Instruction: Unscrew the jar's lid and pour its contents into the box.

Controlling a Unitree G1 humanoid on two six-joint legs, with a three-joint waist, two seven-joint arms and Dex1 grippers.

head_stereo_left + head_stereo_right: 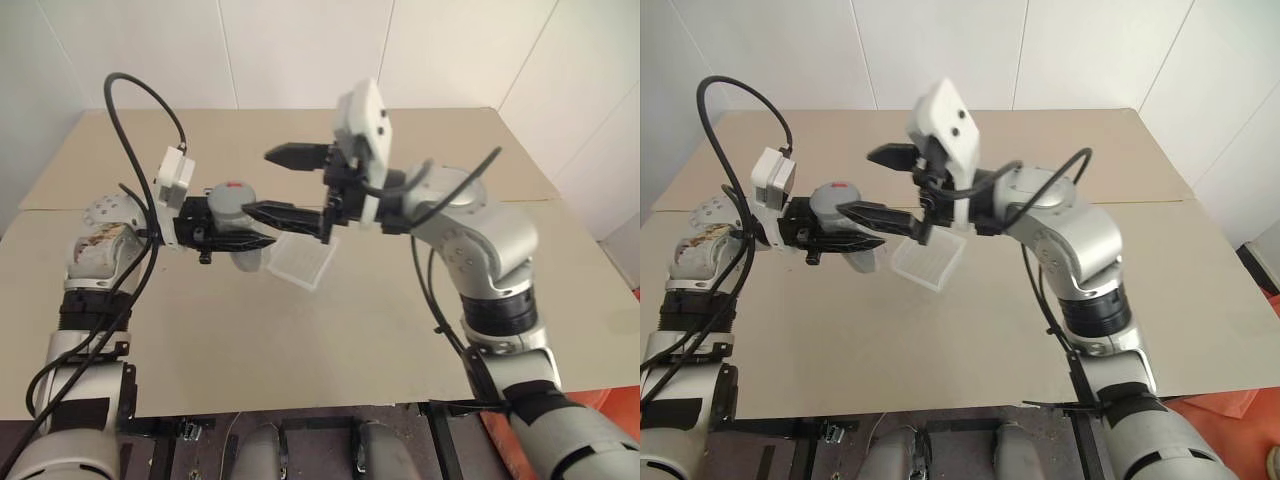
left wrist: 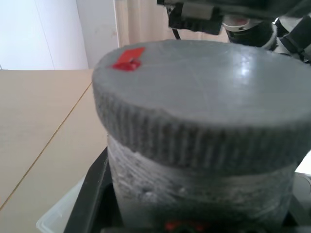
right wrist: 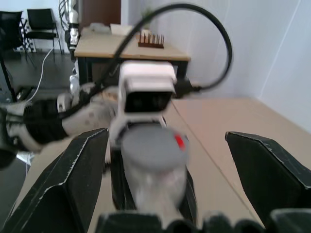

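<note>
My left gripper [image 1: 245,226] is shut on the jar [image 1: 233,222] and holds it upright above the table. The light-grey lid [image 1: 230,196] with its red mark sits on top of the jar; the left wrist view shows the ribbed lid [image 2: 204,97] on the jar's frosted body [image 2: 194,189]. The contents are hidden. My right gripper [image 1: 283,184] stands open just right of the lid, pointing at it, with nothing between its fingers. In the right wrist view the jar [image 3: 151,187] lies ahead of the two wide-spread fingers [image 3: 63,184]. The box [image 1: 302,262] rests on the table below both grippers.
The beige tabletop [image 1: 330,340] spreads wide around the box, with a seam across its middle and its front edge close to me. White walls close off the back and the right side. Cables loop above both wrists.
</note>
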